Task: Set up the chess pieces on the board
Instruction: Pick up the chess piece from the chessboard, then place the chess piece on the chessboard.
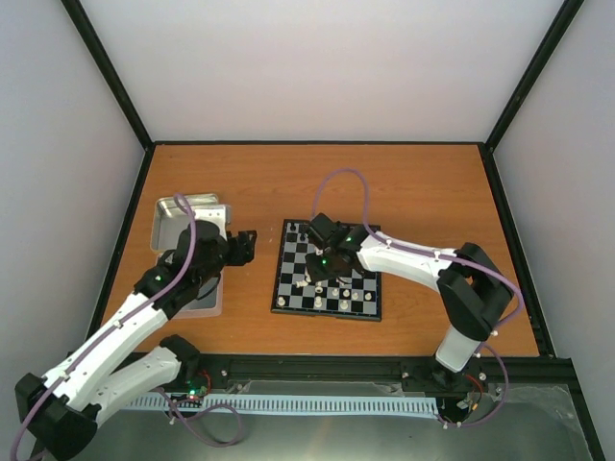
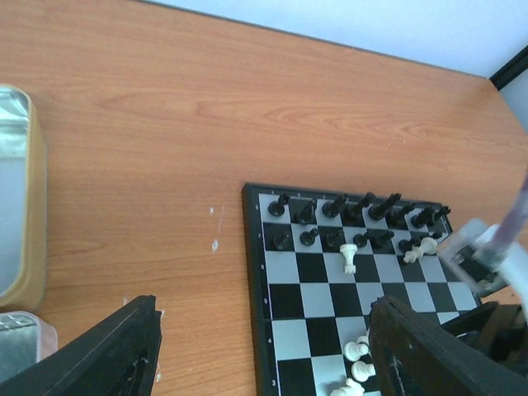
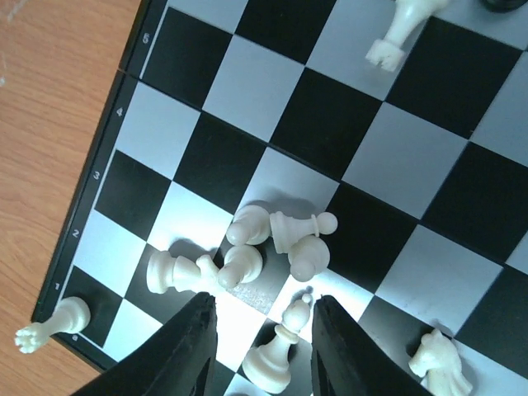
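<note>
The board (image 1: pixel 328 273) lies mid-table. Black chess pieces (image 2: pixel 355 216) stand in two rows along its far side. A white piece (image 2: pixel 349 258) lies mid-board. My right gripper (image 1: pixel 318 265) hovers over the board's near left part, jaws open. A white bishop (image 3: pixel 282 356) lies between its fingertips (image 3: pixel 188 351) without touching them. Several white pawns (image 3: pixel 276 239) lie in a heap just beyond. A white knight (image 3: pixel 441 365) stands to the right, and another white piece (image 3: pixel 49 324) lies at the board's corner. My left gripper (image 2: pixel 264 367) is open and empty, left of the board.
A shiny metal tray (image 1: pixel 183 216) sits at the left under my left arm; its rim shows in the left wrist view (image 2: pixel 25 206). Bare wooden table (image 2: pixel 165 148) lies between tray and board. Black frame rails and white walls enclose the table.
</note>
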Available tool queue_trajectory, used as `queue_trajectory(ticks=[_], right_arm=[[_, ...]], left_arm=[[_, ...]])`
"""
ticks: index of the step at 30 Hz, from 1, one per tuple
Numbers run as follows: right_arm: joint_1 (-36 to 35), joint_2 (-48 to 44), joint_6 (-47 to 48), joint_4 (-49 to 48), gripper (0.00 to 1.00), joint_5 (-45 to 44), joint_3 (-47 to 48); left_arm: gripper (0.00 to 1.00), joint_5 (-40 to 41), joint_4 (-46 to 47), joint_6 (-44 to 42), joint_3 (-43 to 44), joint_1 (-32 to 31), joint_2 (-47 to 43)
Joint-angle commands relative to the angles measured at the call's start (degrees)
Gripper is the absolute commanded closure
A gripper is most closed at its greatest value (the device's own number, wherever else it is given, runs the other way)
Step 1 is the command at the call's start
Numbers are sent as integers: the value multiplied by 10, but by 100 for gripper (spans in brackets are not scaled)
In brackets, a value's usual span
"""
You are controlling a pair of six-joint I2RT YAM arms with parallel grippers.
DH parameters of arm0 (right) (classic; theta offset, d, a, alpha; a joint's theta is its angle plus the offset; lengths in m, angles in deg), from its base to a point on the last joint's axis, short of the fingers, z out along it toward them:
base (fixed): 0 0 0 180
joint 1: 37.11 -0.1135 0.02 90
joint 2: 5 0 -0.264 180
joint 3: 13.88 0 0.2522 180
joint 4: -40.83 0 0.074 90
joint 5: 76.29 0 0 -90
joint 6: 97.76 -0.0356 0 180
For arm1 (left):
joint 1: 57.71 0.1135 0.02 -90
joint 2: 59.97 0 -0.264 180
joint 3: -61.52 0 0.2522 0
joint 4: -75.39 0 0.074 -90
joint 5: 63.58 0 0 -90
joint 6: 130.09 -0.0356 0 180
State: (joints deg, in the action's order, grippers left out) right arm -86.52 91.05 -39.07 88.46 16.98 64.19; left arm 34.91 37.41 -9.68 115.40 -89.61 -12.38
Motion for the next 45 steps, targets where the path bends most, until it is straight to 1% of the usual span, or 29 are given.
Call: queue_trajectory(ticks=[1, 8, 13, 20, 24, 28, 36, 40, 45], right_arm=[[-9, 27, -6, 23, 69, -10, 27], [-13, 58, -16, 46, 72, -58, 55], [-13, 77, -25, 55, 79, -61, 71], [-13, 86, -35, 53, 81, -65, 71], [-13, 88, -36, 52, 92, -71, 71], [-13, 70, -39, 53, 97, -80, 66], [-15, -11, -45, 96, 97, -80, 35], [-30, -56, -54, 127, 96, -75, 7], [-50, -77, -74, 138, 96, -67, -36]], left_arm=[[30, 37, -34, -34, 41, 5, -24], [29, 33, -21, -40, 26, 5, -28], [29, 32, -21, -43, 27, 5, -29], [29, 27, -20, -39, 23, 5, -32], [29, 27, -18, -41, 24, 5, -31], [29, 27, -18, -40, 23, 5, -31], [29, 25, -17, -40, 22, 5, -31], [29, 24, -16, -40, 22, 5, -31], [29, 23, -15, -38, 21, 5, -31]])
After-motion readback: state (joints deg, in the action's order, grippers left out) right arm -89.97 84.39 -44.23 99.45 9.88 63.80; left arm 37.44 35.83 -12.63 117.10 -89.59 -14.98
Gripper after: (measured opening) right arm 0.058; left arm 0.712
